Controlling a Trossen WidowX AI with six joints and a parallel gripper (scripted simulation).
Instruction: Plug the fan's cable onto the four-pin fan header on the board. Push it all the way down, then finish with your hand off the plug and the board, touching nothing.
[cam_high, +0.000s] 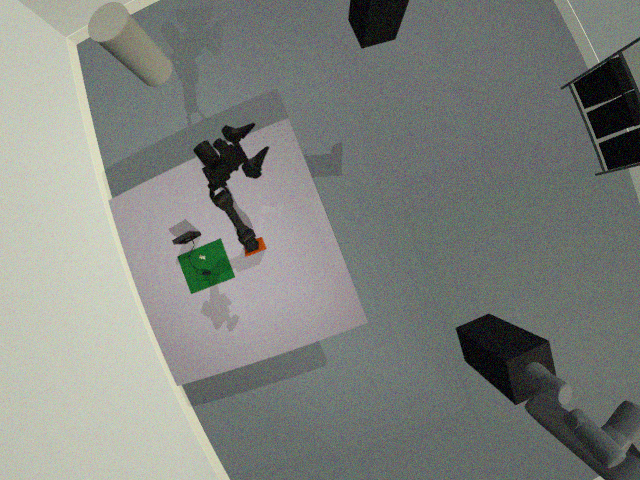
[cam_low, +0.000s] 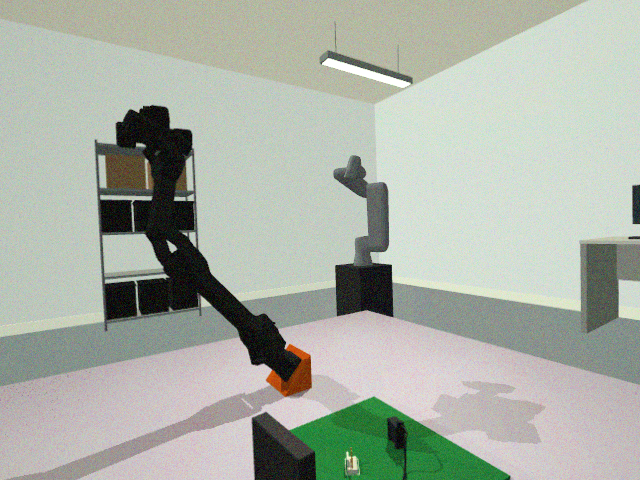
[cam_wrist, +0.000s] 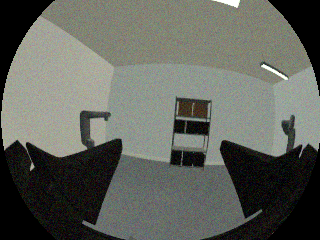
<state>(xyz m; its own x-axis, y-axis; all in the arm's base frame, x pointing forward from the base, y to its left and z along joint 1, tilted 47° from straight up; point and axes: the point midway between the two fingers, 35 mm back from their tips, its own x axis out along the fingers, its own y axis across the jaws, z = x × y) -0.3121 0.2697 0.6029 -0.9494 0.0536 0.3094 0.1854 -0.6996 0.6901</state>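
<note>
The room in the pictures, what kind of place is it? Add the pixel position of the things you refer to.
It looks like a robot lab or workshop. A black robot arm (cam_high: 231, 209) (cam_low: 222, 297) stands beside a green board (cam_high: 223, 258) (cam_low: 361, 418), another grey arm (cam_low: 377, 217) stands on a black block, and a shelf rack (cam_low: 101, 258) holds boxes.

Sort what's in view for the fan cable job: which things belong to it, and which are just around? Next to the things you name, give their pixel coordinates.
Part of the job:
- gripper (cam_high: 261, 135) (cam_wrist: 174, 146), open
- green board (cam_high: 219, 258) (cam_low: 356, 418)
- white header (cam_high: 202, 257) (cam_low: 350, 465)
- black plug (cam_high: 206, 272) (cam_low: 396, 431)
- cable (cam_low: 404, 457)

Just around:
- shelf rack (cam_low: 100, 258) (cam_wrist: 174, 132)
- grey arm (cam_low: 377, 217)
- ceiling light (cam_low: 366, 70)
- desk (cam_low: 598, 284)
</note>
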